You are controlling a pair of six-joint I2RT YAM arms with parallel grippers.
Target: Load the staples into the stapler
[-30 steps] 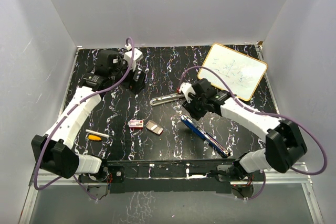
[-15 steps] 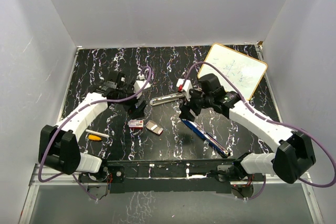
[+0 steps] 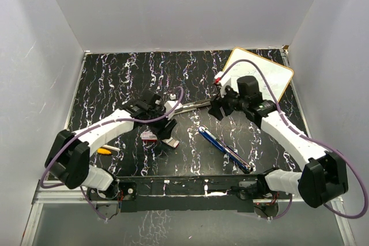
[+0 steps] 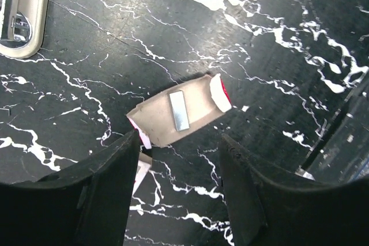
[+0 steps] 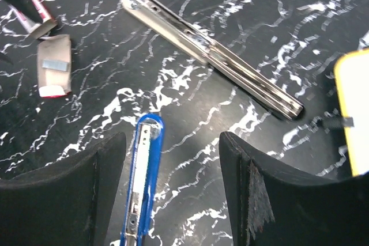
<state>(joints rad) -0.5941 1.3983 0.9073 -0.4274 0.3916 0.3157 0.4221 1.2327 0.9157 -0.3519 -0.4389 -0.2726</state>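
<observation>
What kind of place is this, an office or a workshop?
Most likely a robotics lab test booth: white walls box in a black marbled table, the left arm and right arm are bolted at its near edge, and desk items like a blue stapler and a whiteboard lie on it.

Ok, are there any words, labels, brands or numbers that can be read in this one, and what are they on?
No text here can be read.
Whiteboard: green and blue handwriting, too small to read.
Staple box: white label, print too small and blurred to read.
Blue stapler: no marking visible.
</observation>
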